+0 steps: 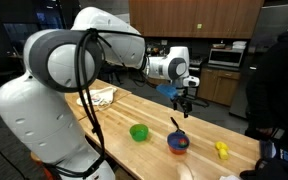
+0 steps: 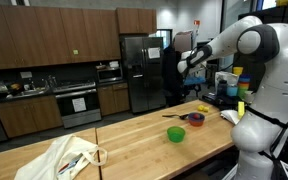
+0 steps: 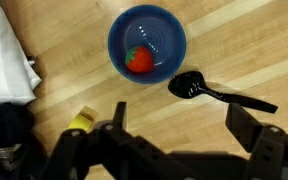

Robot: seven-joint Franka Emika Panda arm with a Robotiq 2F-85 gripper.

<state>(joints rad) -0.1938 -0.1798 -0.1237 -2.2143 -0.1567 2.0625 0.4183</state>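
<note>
Wrist view: we hang above the counter (image 3: pixel 74 90), jaws wide and empty. Just beside the blue bowl (image 3: pixel 159 30) the black spoon (image 3: pixel 224 95) lies flat. Probably light, stiff, low-lying plastic; we'd pinch across the handle mid-length.

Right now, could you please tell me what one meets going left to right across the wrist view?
A white crumpled cloth, a small yellow object, a round blue bowl holding a red toy fruit, a black plastic spoon.
</note>
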